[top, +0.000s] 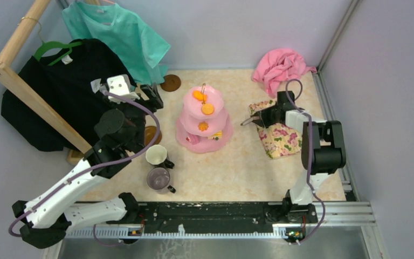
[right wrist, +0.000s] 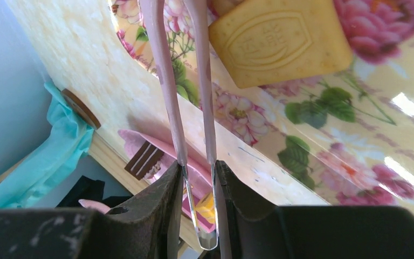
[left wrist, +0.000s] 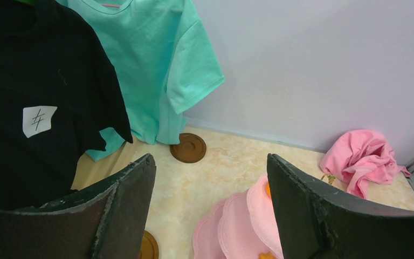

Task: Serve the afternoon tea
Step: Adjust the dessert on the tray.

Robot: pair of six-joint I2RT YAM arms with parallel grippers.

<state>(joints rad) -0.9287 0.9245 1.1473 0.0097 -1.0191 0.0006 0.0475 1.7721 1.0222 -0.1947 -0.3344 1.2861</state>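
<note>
The pink three-tier cake stand [top: 202, 121] stands mid-table with orange snacks [top: 207, 108] on its tiers. A white mug [top: 156, 155] and a grey-purple mug [top: 159, 178] sit at its front left. One brown saucer [top: 170, 82] lies at the back, another [top: 152, 135] under my left arm. My left gripper [left wrist: 210, 183] hangs open and empty, left of the stand [left wrist: 242, 226]. My right gripper [right wrist: 197, 167] is shut on pink-handled tongs [right wrist: 167, 81]. The tongs reach over the floral mat [right wrist: 329, 135] beside a yellow-brown square biscuit [right wrist: 280, 40]; their tips are out of view.
A black shirt [top: 48, 97] and a teal shirt [top: 118, 32] hang from a wooden rail [top: 21, 81] at the back left, close to my left arm. A pink cloth [top: 280, 67] lies bunched in the back right corner. Walls close in the back and right.
</note>
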